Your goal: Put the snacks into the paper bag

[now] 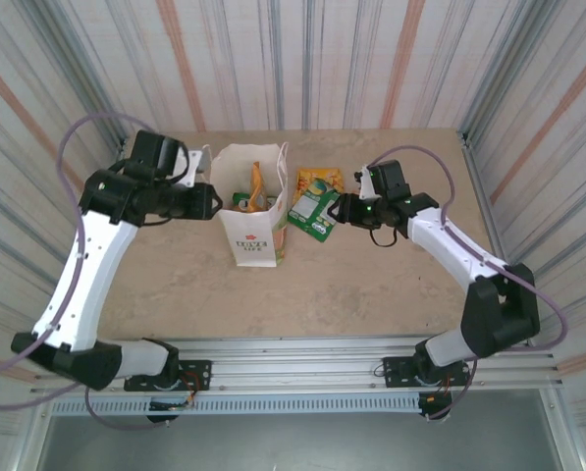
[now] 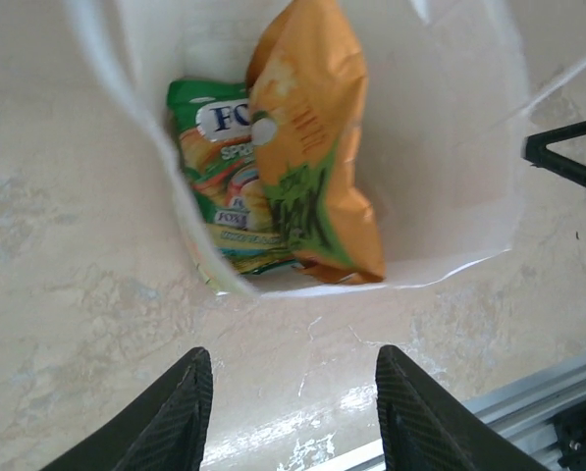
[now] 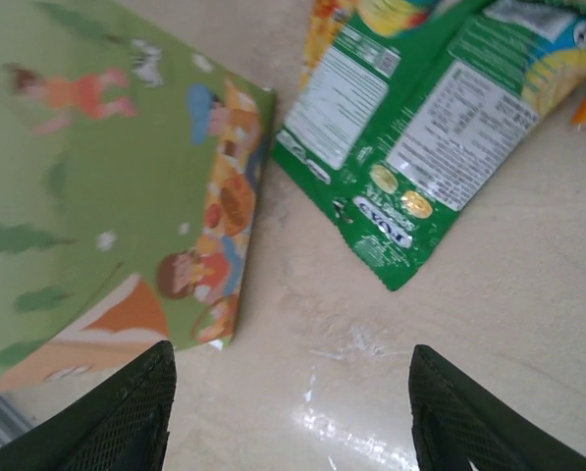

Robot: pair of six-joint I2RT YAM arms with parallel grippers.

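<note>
Top external: paper bag (image 1: 256,235) stands upright mid-table, mouth open. My left gripper (image 1: 214,201) is just beside its left rim, my right gripper (image 1: 337,209) is on the other side, close to a green packet (image 1: 312,212) that lies flat on the table (image 1: 371,285) just right of the bag. A yellow packet (image 1: 320,181) lies behind the green one, touching or overlapping it. Left wrist: I'm looking down into the bag. An orange packet (image 2: 317,147) and a green FOX'S packet (image 2: 219,186) are already inside, leaning on the bag wall. My left fingers (image 2: 180,412) are spread wide with only bare table between them, holding nothing. Right wrist: my right fingers (image 3: 126,412) are also wide apart and empty, over bare table. The green packet (image 3: 410,147) is ahead, label side up, with the bag's printed side (image 3: 96,177) to the left. It could be two green packets overlapping, the frame is too cropped to say. Step in hand, I judge: two snacks bagged, at least two still out, right arm lining up on the green one. Next move calls for reaching forward and down, pinching the near edge of that packet, lifting it over the rim and letting go inside. Careful not to knock the bag.
</note>
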